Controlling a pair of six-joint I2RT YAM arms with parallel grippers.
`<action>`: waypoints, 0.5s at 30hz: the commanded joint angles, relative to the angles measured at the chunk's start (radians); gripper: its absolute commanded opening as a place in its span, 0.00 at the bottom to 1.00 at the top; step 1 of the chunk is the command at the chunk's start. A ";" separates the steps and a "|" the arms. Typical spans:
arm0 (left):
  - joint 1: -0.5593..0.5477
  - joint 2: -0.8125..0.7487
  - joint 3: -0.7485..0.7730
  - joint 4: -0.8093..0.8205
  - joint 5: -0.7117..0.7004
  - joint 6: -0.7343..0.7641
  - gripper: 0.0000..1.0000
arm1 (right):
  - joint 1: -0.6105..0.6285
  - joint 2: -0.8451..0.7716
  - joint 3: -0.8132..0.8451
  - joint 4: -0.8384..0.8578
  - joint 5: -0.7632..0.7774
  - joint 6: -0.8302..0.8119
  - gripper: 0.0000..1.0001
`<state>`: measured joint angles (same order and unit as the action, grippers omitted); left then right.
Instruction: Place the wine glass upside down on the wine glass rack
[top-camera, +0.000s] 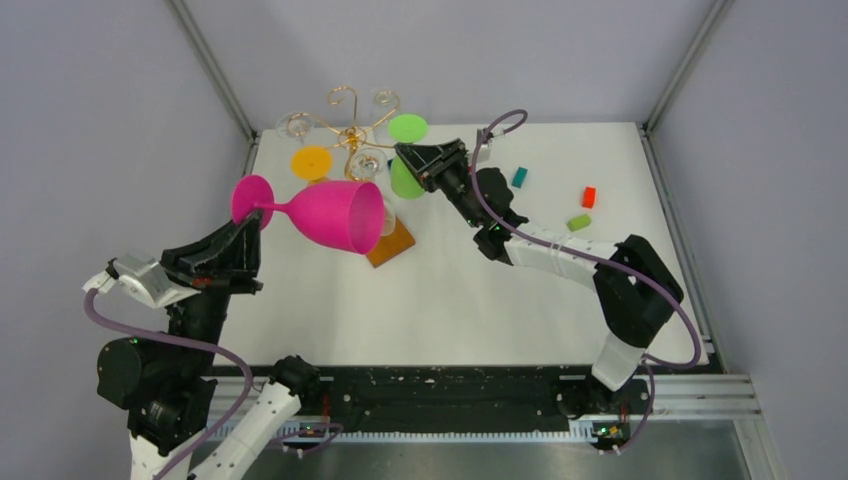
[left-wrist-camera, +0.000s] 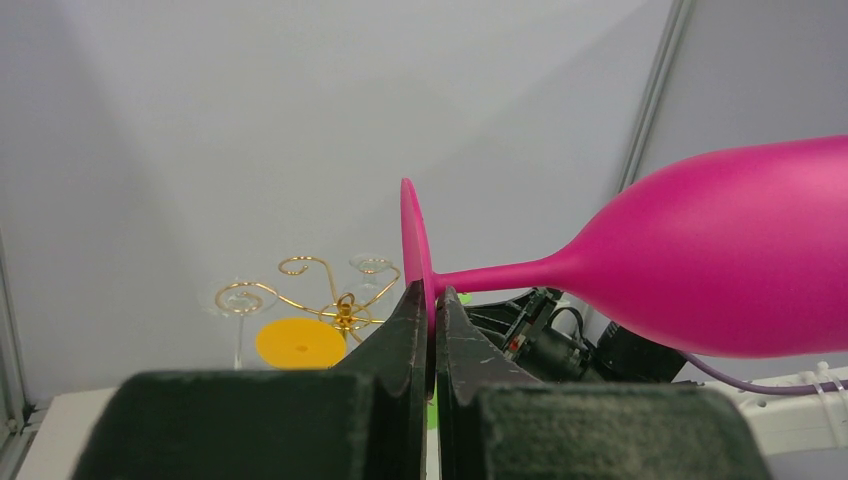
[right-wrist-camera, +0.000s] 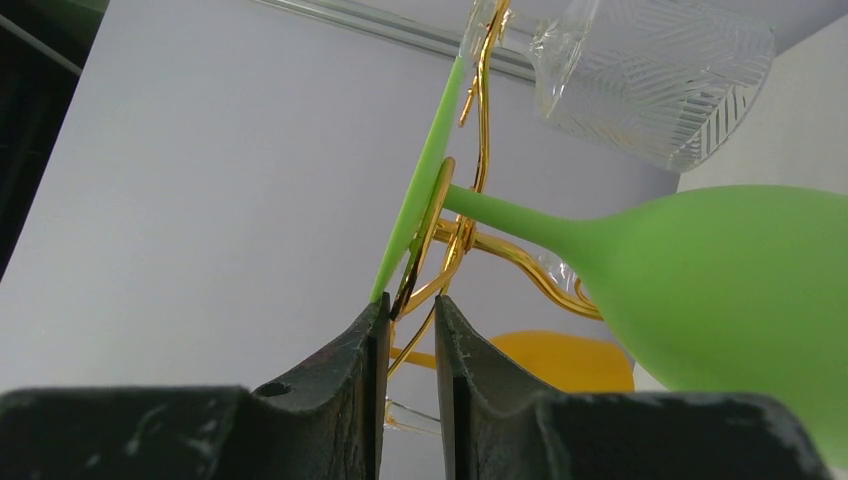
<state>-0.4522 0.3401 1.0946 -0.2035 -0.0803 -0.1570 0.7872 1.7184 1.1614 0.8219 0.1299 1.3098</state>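
My left gripper (top-camera: 258, 228) (left-wrist-camera: 432, 295) is shut on the rim of the foot of a pink wine glass (top-camera: 340, 215) (left-wrist-camera: 720, 260). The glass lies sideways in the air, its bowl pointing right, in front of the wine glass rack (top-camera: 352, 135) (left-wrist-camera: 330, 300) (right-wrist-camera: 480, 150). A green wine glass (top-camera: 405, 178) (right-wrist-camera: 720, 290) hangs on the rack's right arm. Its foot edge rests at the left fingertip of my right gripper (top-camera: 400, 152) (right-wrist-camera: 412, 305). That gripper is slightly open, with gold wire in the gap.
An orange glass foot (top-camera: 311, 162) (left-wrist-camera: 300, 343) and clear glasses (top-camera: 296, 124) (right-wrist-camera: 650, 70) hang on the rack. Its wooden base (top-camera: 392, 245) sits under the pink bowl. Teal (top-camera: 519, 177), red (top-camera: 589, 197) and green (top-camera: 578, 222) blocks lie at right. Walls close the back.
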 joint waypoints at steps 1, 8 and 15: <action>0.002 -0.014 0.005 0.020 -0.016 0.009 0.00 | 0.005 0.017 0.042 -0.001 0.008 -0.009 0.22; 0.002 -0.014 0.005 0.018 -0.017 0.013 0.00 | -0.003 0.005 0.040 -0.025 0.040 -0.014 0.22; 0.002 -0.015 0.007 0.019 -0.019 0.015 0.00 | -0.008 -0.009 0.031 -0.055 0.082 -0.023 0.22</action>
<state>-0.4522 0.3378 1.0946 -0.2054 -0.0917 -0.1535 0.7872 1.7184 1.1614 0.8177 0.1574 1.3094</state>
